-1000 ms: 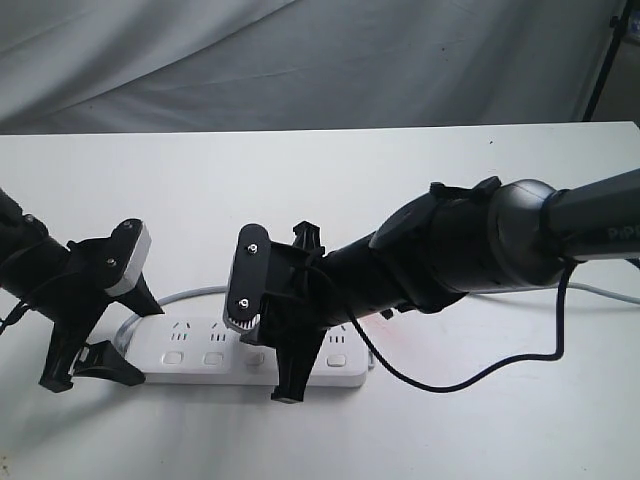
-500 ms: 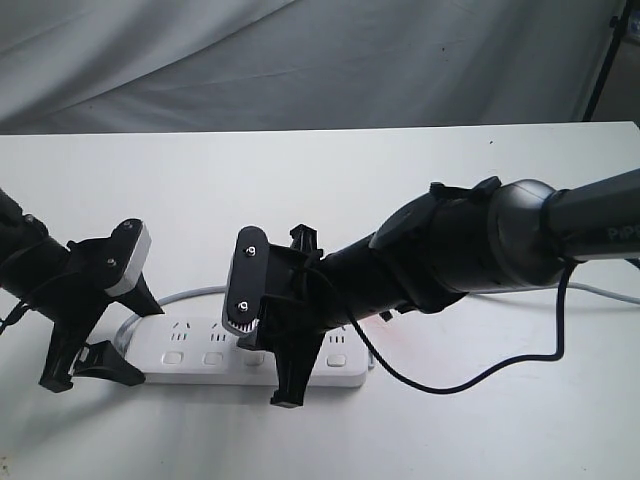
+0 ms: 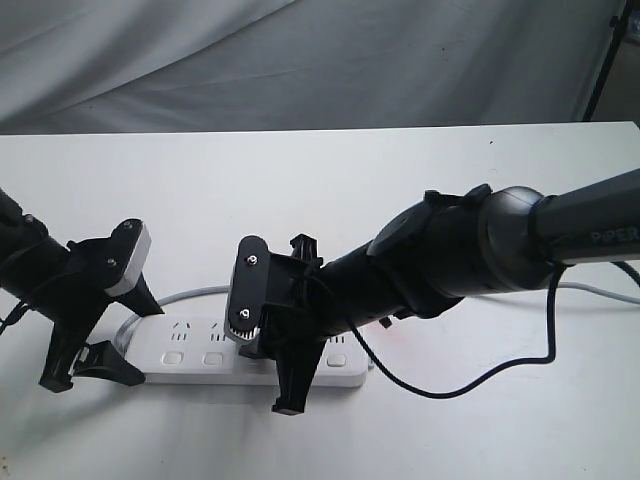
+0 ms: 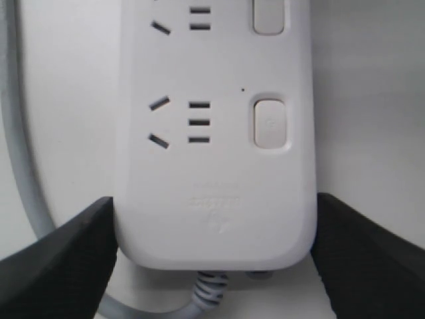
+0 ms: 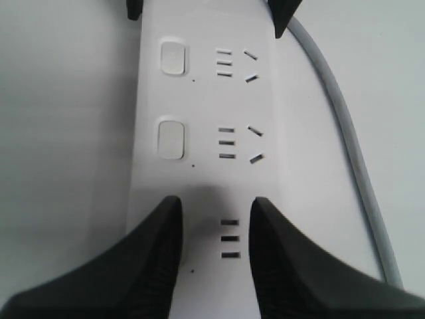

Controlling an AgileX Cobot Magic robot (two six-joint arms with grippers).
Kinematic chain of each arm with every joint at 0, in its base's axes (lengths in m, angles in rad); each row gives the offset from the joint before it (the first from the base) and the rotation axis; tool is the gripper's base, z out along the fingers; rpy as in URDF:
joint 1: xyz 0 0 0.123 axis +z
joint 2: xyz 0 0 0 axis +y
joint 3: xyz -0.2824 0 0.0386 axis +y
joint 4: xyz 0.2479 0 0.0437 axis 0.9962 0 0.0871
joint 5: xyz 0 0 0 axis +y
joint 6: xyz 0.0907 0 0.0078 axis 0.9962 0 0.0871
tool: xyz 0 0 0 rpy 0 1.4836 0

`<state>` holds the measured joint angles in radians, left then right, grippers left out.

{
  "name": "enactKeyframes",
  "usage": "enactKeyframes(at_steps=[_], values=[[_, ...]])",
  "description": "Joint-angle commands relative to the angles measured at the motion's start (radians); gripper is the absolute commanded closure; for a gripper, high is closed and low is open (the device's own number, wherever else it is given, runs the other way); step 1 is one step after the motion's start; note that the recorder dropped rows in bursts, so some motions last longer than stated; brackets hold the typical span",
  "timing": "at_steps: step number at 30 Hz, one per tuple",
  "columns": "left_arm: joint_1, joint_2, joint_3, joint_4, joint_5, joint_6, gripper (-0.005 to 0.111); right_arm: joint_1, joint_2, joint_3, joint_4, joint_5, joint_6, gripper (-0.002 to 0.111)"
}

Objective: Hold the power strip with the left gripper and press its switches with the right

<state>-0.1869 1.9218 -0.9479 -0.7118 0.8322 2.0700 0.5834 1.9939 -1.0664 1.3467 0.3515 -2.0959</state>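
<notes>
The left gripper (image 4: 216, 203) clamps the cord end of the power strip (image 3: 195, 342) between wide-set jaws. The strip lies flat on the white table (image 3: 300, 200). The right gripper (image 5: 214, 206), jaws slightly parted and empty, points down at the strip's middle, just past 2 uncovered switches (image 5: 172, 58).

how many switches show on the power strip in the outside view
3. One switch near the power strip's left end, another beside it, a third right of the right gripper, which may hide more.

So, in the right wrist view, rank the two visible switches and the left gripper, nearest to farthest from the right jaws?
1. Second switch, just ahead of the jaws.
2. End switch, one socket farther.
3. Left gripper, at the far end of the power strip.
</notes>
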Motion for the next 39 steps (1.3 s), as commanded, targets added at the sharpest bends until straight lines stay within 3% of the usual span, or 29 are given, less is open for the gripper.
enactKeyframes(at_steps=[1,39], values=[[-0.003,0.0,0.005,-0.003,0.008,0.005,0.04,-0.002,0.003,0.006,-0.021,0.006,0.0,0.075],[-0.003,0.0,0.005,-0.003,0.008,0.004,0.04,-0.004,0.084,0.04,-0.051,-0.029,-0.033,0.075]])
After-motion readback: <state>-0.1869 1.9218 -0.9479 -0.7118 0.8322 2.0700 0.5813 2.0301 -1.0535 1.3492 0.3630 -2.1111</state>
